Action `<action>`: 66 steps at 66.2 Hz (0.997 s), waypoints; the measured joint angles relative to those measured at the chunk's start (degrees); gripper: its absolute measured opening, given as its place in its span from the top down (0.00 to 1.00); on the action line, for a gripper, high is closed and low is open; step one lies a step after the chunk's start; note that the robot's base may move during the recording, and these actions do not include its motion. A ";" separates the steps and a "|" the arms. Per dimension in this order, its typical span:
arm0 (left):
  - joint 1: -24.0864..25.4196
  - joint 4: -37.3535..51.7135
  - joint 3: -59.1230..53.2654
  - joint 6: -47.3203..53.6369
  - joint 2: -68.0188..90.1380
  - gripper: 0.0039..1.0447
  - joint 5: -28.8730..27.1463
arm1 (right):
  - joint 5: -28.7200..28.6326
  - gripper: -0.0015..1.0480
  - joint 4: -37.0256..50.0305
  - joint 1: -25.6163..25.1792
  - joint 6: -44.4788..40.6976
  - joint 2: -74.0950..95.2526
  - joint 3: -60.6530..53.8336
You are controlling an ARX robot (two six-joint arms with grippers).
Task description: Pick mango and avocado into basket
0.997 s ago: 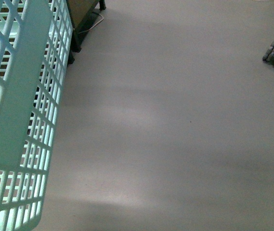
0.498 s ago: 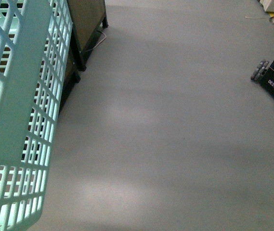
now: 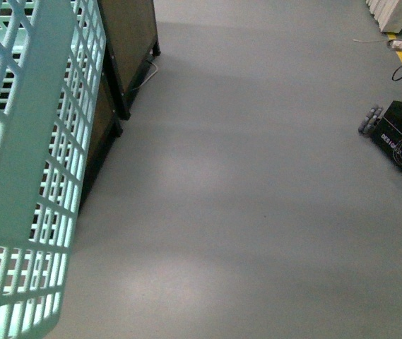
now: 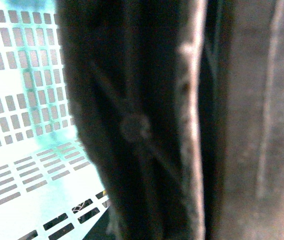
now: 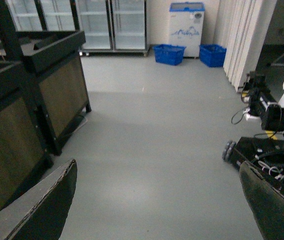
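A: Searching for mango or avocado, is either in sight?
B: Neither shows. The basket point(image 3: 38, 141) lies close on the left, nearer the left arm. The right gripper point(image 5: 157, 166) gapes wide, empty; the left gripper's state I cannot tell, its view blurred.

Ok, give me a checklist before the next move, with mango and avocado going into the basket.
1. Mango in view: not ok, none in any view.
2. Avocado in view: not ok, none either.
3. Basket in view: ok, left in the front view.
4. Right gripper free: ok, fingers apart, nothing between.
5. Left gripper state: cannot tell, its view is blurred and dark.
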 joint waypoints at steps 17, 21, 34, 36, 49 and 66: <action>0.00 0.00 0.00 0.00 0.00 0.87 -0.02 | 0.02 0.08 0.00 0.00 -0.04 0.00 0.00; 0.00 0.00 0.04 0.02 0.00 0.87 -0.02 | 0.02 0.08 0.02 0.00 0.02 0.00 0.00; -0.09 0.00 0.13 0.00 -0.02 0.87 0.20 | 0.28 0.08 0.02 0.00 0.02 0.00 0.00; -0.17 0.00 0.13 0.00 0.00 0.87 0.39 | 0.26 0.08 0.02 0.00 0.04 0.00 0.00; -0.22 0.00 0.11 -0.37 0.11 0.87 0.59 | 0.07 0.08 0.02 0.00 0.02 0.00 0.00; -0.11 0.00 0.13 -0.15 0.11 0.87 0.02 | 0.07 0.08 0.02 0.00 0.02 0.13 0.00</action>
